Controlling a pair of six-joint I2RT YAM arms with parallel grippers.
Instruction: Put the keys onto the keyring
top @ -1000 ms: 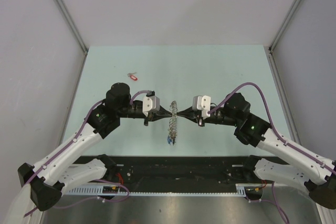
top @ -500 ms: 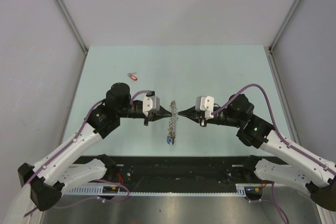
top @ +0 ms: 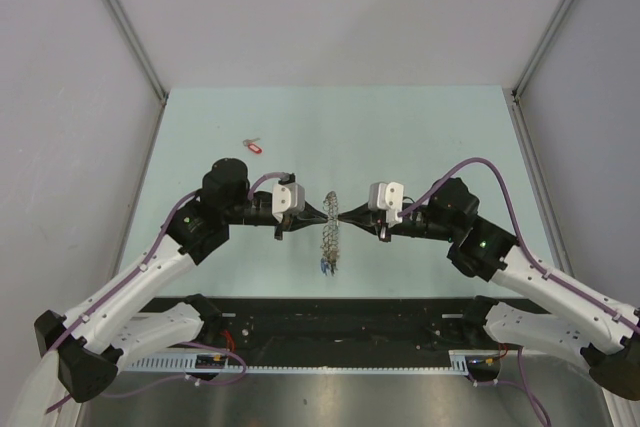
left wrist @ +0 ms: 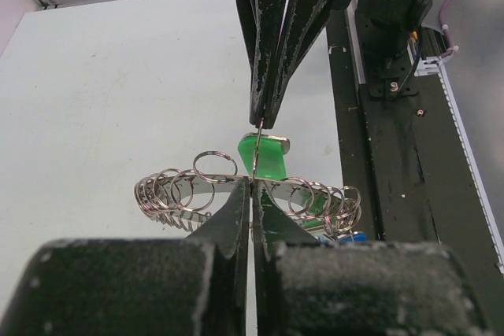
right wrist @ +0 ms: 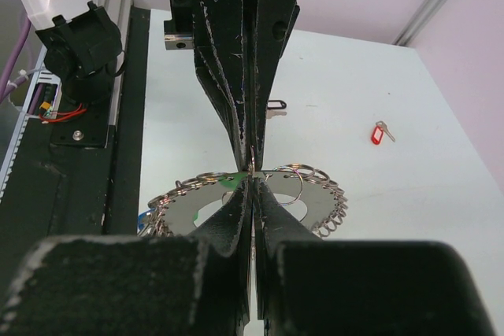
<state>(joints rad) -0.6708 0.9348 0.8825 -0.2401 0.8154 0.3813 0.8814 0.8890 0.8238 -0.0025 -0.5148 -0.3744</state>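
Claws meet mid-scene: we judge the left claw (left wrist: 250,188) clamps the large silvery metal keyring (left wrist: 177,192) steady so the right claw (left wrist: 260,120), pinching the green-tagged silver key (left wrist: 264,159), can thread it.

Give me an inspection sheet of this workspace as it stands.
Surface: pale green table, no spills seen.
Job's things: the keyring held edge-on between the arms, hung with small rings, a green tag at the pinch point; red-tagged key lying apart, far left; black-tagged key on the table.
Clutter: nothing seen.
Grippers: left gripper and right gripper both shut, the left pinching the keyring's rim, the right the green-tagged key.
Cables: purple cables run along both arms, apart from the keyring.
Surroundings: grey walls; black rail at near edge.
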